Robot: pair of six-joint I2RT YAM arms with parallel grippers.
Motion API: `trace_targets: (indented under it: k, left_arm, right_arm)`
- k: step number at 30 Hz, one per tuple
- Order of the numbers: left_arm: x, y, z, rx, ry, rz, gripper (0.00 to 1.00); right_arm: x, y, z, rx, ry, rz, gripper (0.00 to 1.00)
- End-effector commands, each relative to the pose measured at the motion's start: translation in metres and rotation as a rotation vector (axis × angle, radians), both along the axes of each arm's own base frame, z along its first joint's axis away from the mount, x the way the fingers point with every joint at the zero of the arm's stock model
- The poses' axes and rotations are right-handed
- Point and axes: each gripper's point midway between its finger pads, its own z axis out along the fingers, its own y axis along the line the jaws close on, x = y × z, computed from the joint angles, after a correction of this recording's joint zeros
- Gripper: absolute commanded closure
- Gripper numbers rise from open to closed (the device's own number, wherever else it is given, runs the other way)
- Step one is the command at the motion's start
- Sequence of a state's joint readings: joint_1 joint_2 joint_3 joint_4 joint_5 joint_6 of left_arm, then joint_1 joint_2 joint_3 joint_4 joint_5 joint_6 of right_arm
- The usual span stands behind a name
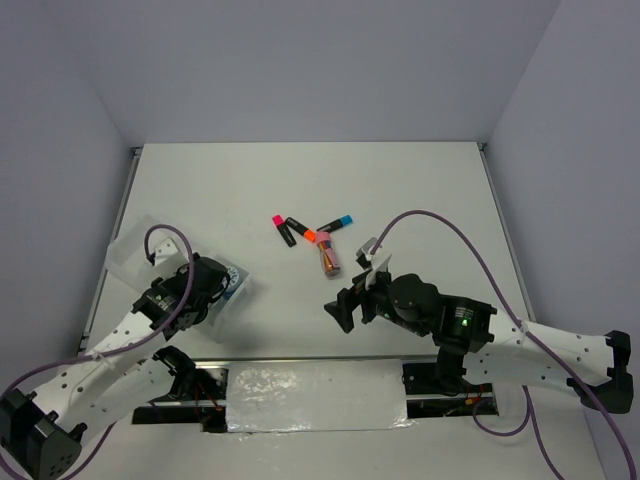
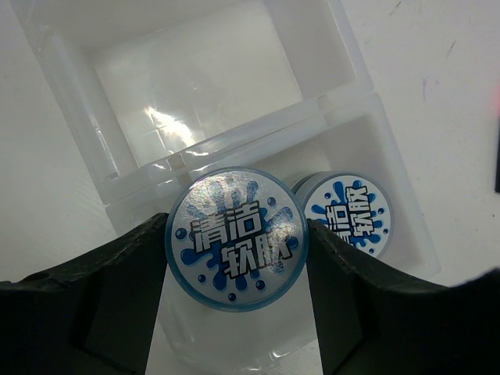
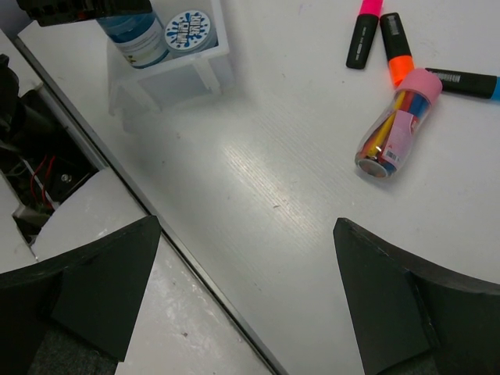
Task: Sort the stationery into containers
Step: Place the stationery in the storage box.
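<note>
Well, the tray [image 2: 258, 125] lies under my left gripper [image 2: 238, 251], which clamps one tub of cleaning gel at its near compartment; the second tub [image 2: 349, 212] lies just beside, inside it. My right gripper [image 3: 246, 234] hangs wide open, stick [image 3: 394, 129] and markers [image 3: 397, 47] well ahead, to its right.

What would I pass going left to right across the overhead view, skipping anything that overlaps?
Clear trays → left claw gripping a blue tub → pink-capped marker → orange-capped marker → blue-capped marker.
</note>
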State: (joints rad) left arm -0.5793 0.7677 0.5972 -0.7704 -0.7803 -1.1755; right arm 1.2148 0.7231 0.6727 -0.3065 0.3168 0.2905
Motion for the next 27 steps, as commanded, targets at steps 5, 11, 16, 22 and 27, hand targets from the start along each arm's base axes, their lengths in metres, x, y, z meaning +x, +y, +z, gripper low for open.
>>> trace_targets:
  k: [5, 11, 16, 22, 27]
  left_arm:
    - [0.009, 0.001, 0.01, -0.012, -0.083, 0.011, 0.42]
    - [0.007, 0.002, 0.014, -0.018, -0.098, 0.008, 0.01]
    - [0.008, 0.001, 0.02, -0.022, -0.108, -0.006, 0.01]
    - [0.01, -0.005, 0.041, -0.019, -0.101, -0.05, 0.01]
    - [0.011, -0.01, 0.073, 0.018, -0.06, -0.109, 0.01]
  right_arm:
    - [0.0, 0.009, 0.017, 0.045, -0.022, 0.022, 0.0]
    - [-0.001, 0.013, 0.019, 0.049, -0.022, 0.033, 0.0]
    - [0.004, 0.013, 0.017, 0.034, -0.017, 0.004, 0.0]
    - [0.024, 0.006, 0.009, -0.021, 0.016, -0.119, 0.0]
    - [0.054, 0.004, -0.008, -0.076, 0.137, -0.204, 0.15]
